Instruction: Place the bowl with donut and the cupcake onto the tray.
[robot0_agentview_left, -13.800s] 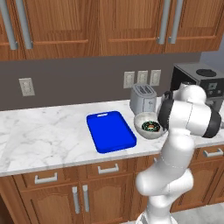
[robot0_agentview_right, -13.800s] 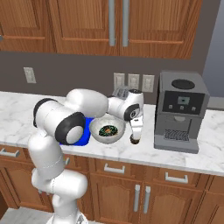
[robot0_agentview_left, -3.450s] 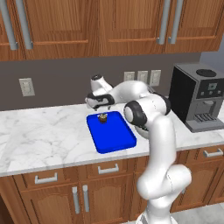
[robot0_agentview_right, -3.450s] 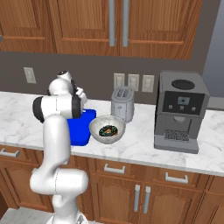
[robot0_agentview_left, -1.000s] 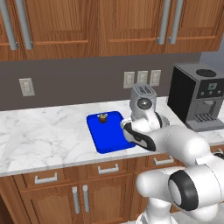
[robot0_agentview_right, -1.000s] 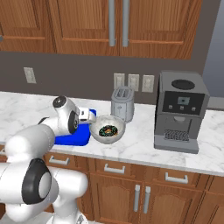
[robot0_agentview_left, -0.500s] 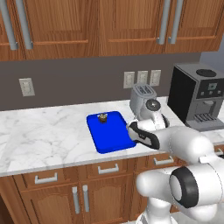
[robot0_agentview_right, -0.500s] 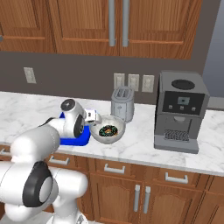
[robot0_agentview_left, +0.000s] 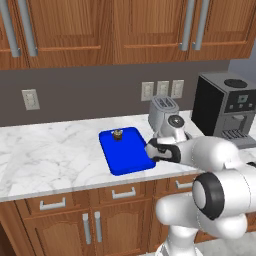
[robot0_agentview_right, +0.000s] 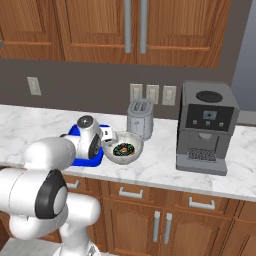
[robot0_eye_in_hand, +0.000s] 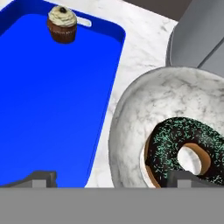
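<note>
The cupcake now sits on the blue tray, and the gripper, jaws wide and empty, has swung across to the bowl holding the donut, on the counter beside the tray; bowl remains.

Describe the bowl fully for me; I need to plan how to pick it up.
The bowl is wide, shallow and round, with a pale, marble-veined surface. It stands upright on the white marble counter, just off the blue tray's long edge and in front of the toaster. A chocolate-frosted donut with green sprinkles lies flat inside, toward one side. The open claw hovers over its near rim, one fingertip over the tray, the other over the donut. Nothing grips it.
</note>
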